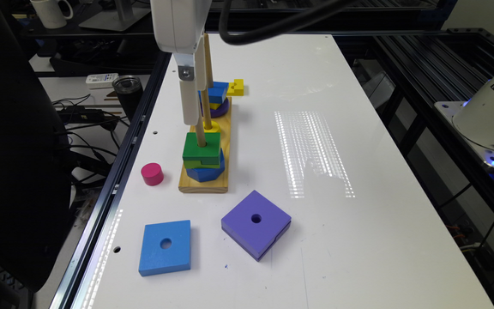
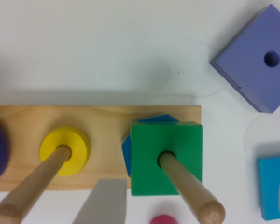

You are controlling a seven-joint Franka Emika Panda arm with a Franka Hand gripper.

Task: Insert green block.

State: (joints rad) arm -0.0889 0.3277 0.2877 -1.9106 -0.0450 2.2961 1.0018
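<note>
green block point(image 2: 165, 157): already threaded on the end peg point(image 2: 189, 189) of the wooden base point(image 2: 98, 122), sitting flat on a thin yellow-green piece on top of the blue octagon point(image 1: 205, 173). Looks inserted to me.
jaws: honestly can't tell. One grey finger point(image 2: 102, 203) shows beside the base and another sliver past the blue square point(image 1: 165, 246), only the top of the end peg between them, so probably spread.
gripper point(image 1: 193, 101): hanging above the base, over the end peg with the green block.
loose stuff: pink cylinder point(image 1: 152, 174) just beside the base, purple square point(image 1: 255, 223) further off on the table point(image 1: 358, 240).
next: I'd guess it just needs to lift straight up so it doesn't knock the pegs.
</note>
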